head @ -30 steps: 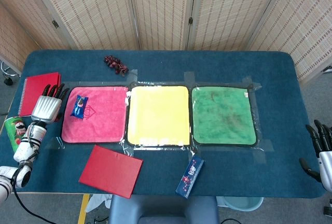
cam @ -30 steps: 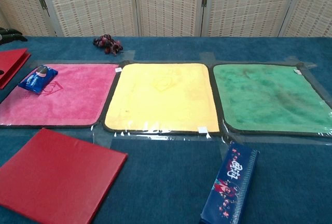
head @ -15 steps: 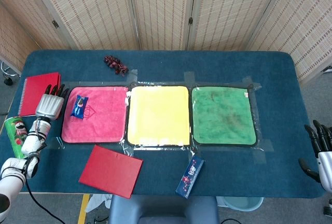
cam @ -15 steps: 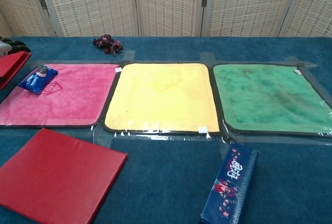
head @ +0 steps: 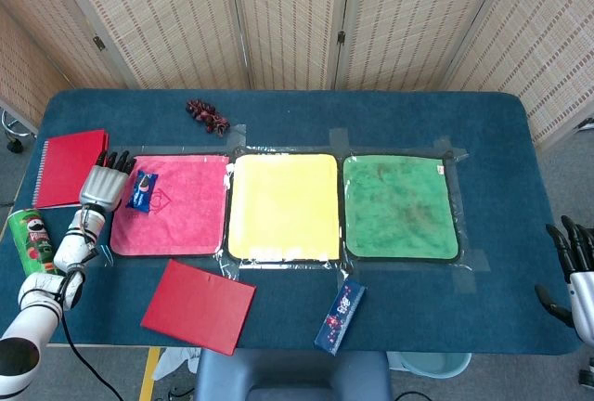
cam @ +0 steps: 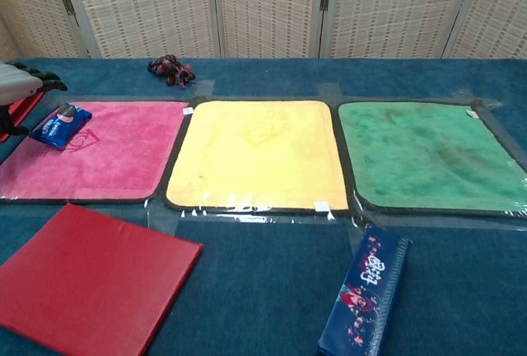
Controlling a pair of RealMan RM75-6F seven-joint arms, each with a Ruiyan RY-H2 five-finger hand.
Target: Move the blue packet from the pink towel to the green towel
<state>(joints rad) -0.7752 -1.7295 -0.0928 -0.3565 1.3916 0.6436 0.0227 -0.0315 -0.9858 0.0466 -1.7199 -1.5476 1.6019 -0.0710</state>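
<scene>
The blue packet [head: 141, 191] lies on the pink towel [head: 176, 211] near its far left corner, long axis running near-to-far and slightly tilted — glossy blue with white print; the left hand [head: 105, 182] hovers just beside it, fingers extended, holding nothing; the right hand [head: 574, 266] rests empty, fingers apart, well beyond the green towel [head: 400, 206]

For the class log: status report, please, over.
Left hand open beside blue packet, not gripping. Right hand idle. Packet on pink towel. Path clear.

Yellow towel [head: 283, 206], red folder [head: 198, 305], Pringles can [head: 28, 237].
</scene>
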